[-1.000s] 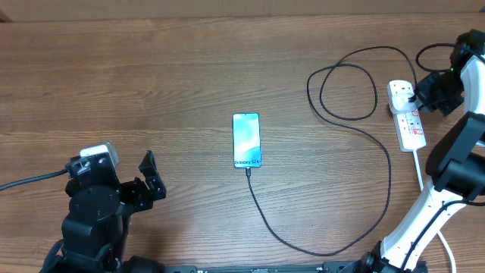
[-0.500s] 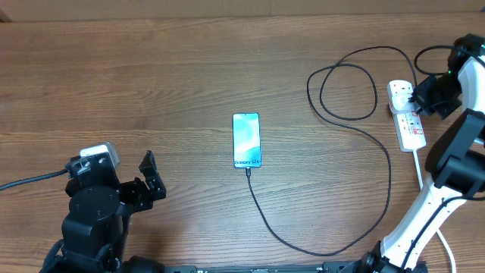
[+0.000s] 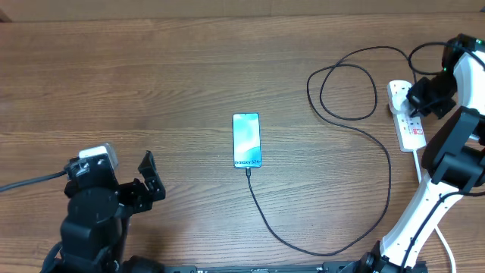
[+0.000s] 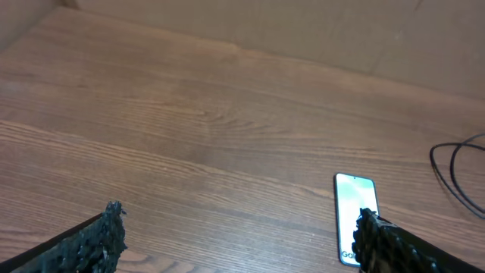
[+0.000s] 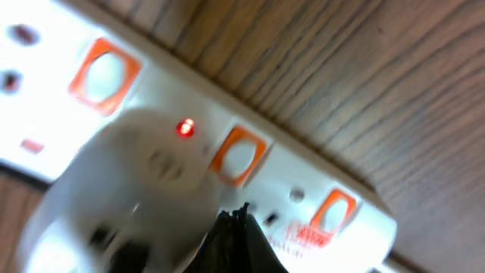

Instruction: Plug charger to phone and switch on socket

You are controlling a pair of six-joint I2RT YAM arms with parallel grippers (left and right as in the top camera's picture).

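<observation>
Phone (image 3: 246,140) lies at centre of table (image 3: 151,76), cable (image 3: 389,178) at its near end, running frontward, curving rt, then back to a loop far rt. Power strip (image 3: 411,130) sits just rt of that loop, by the rt edge, w/ right gripper (image 3: 413,102) over its far half; left gripper (image 3: 150,176) front-left.

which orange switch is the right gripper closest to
The middle switch of the three, just above the right gripper and beside the lit red light; the other two lie farther off to either side.
</observation>
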